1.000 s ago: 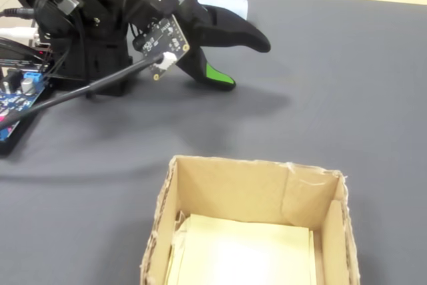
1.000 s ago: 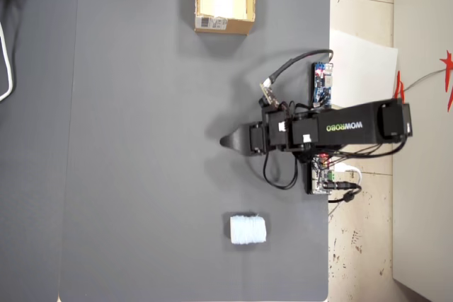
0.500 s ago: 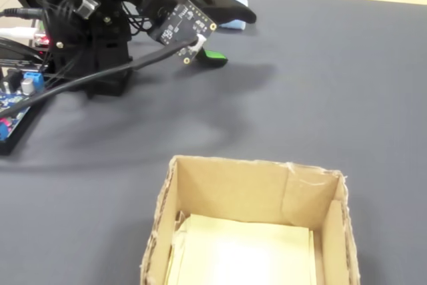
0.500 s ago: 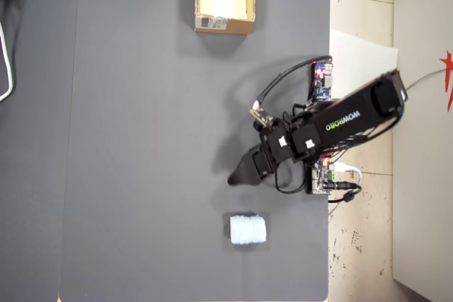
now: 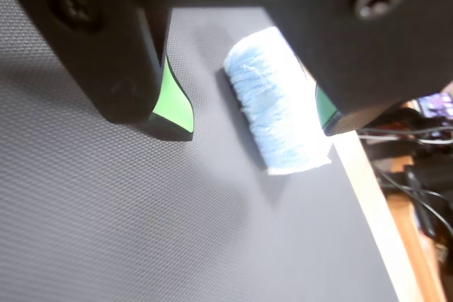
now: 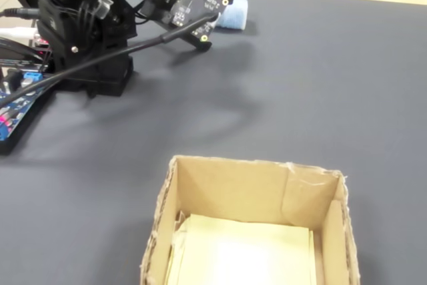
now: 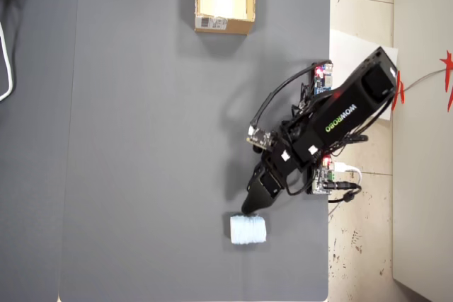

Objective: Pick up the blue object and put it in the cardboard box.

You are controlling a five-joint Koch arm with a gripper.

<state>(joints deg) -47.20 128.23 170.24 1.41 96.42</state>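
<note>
Between the spread jaws of our tool (image 5: pixel 251 122) the blue object (image 5: pixel 277 102) now lies ungripped on the bench (image 7: pixel 141 139); we have swung over, ready to close.

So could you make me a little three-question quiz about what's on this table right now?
1. True or false: the blue object already lies inside the cardboard box.
2. In the wrist view, the gripper has its jaws: A) clamped on the roll, B) apart with the roll between them, C) over the box.
3. Fill in: the box's inside looks pale ____.

Key: 1 false; 2 B; 3 yellow.
</note>
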